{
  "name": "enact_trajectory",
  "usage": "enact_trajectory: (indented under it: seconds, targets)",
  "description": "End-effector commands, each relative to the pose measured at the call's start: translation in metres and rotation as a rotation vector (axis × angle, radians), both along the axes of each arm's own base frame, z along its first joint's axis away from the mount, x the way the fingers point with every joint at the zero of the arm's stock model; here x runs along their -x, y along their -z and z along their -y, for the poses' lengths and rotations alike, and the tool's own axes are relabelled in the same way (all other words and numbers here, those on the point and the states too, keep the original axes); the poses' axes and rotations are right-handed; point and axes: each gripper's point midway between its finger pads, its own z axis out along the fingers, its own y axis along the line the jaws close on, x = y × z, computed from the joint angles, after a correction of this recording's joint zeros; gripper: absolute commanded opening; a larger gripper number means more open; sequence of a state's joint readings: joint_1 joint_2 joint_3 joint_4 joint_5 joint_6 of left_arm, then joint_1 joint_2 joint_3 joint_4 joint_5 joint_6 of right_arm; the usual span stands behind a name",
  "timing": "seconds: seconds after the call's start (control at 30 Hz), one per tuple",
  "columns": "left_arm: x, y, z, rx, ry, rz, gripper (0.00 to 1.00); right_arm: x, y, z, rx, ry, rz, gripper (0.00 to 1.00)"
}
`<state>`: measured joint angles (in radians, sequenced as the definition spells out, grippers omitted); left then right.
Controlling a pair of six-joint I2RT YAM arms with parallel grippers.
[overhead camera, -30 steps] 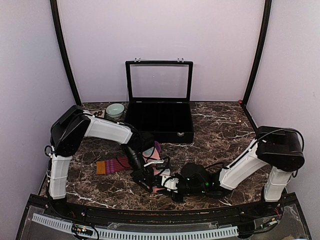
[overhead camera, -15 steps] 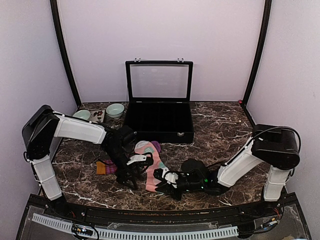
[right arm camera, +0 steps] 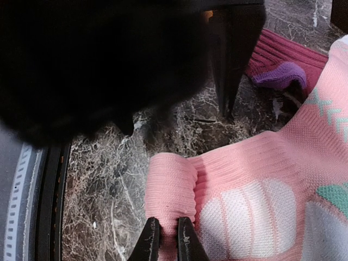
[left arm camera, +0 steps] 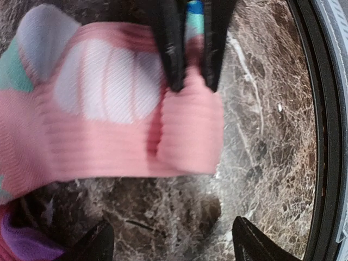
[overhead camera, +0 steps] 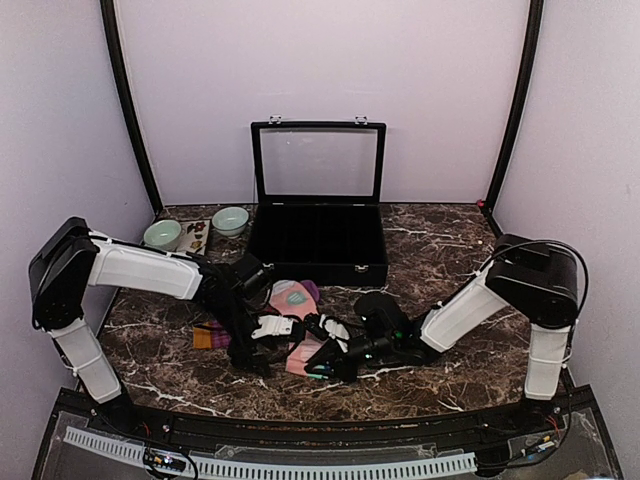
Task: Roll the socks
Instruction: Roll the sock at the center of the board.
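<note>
At the front middle of the dark marbled table [overhead camera: 450,250], the two arms meet from opposite sides. The left arm stretches across from its raised shoulder and bends its wrist down, and the right arm slopes low over the stone. The left gripper [left arm camera: 173,220] hangs over the sock with its black tapered fingers spread wide and nothing between them. The right gripper [right arm camera: 167,220] has its slim fingers pinched almost together on the doubled-over cuff of the salmon-pink sock [left arm camera: 109,130]. This is a ribbed knit with white oval patches and mint marks. It lies flat just in front of the open black case [overhead camera: 318,245], and its cuff end is turned into a short soft roll. The maroon sock [right arm camera: 283,51], also ribbed and with a purple toe, lies beside it and partly under it. Its orange cuff shows by the left arm.
</note>
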<state>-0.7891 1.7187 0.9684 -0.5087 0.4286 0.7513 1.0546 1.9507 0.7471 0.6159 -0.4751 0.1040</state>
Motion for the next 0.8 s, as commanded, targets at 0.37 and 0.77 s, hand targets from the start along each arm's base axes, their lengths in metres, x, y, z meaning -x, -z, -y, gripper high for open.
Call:
enact_trajectory:
  seconds: [0.37,0.77]
  targets:
    - [0.018,-0.028,0.029,0.054,0.234,0.221,0.78,0.058,0.119,0.101,0.469,0.178,-0.642,0.00]
    - [0.015,-0.004,0.056,0.023,0.253,0.219,0.69,0.064,0.114,0.099,0.473,0.219,-0.751,0.01]
